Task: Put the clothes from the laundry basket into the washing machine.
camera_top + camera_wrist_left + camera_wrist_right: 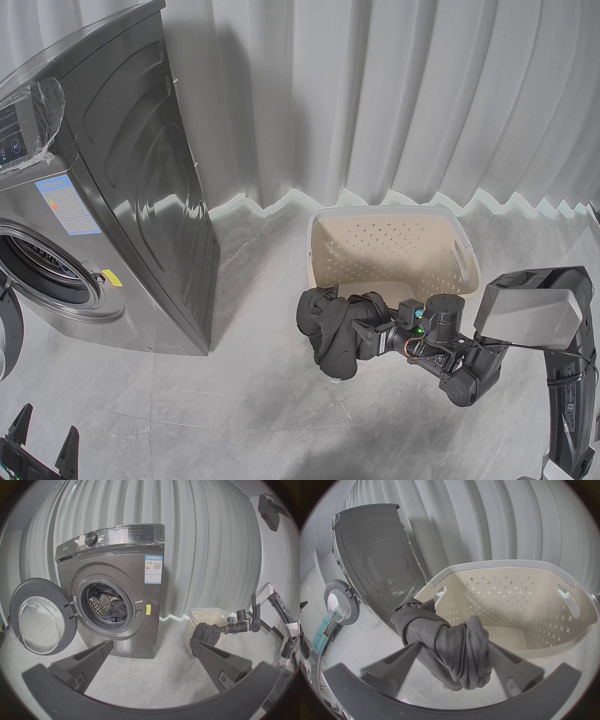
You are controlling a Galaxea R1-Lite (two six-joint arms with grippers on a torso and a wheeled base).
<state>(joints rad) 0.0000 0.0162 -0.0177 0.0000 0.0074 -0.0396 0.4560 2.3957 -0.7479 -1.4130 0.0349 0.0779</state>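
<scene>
A dark grey garment hangs bunched over the near left corner of the cream laundry basket, held above the floor. My right gripper is closing on the garment, still mostly open, its two fingers on either side. The basket shows a bare bottom inside. The grey washing machine stands to the left with its round door swung open, and dark clothes lie in the drum. My left gripper sits low at the front left, open, holding nothing.
White curtains hang behind the basket and the machine. Pale grey floor lies bare between the basket and the machine. The open door juts out at the far left.
</scene>
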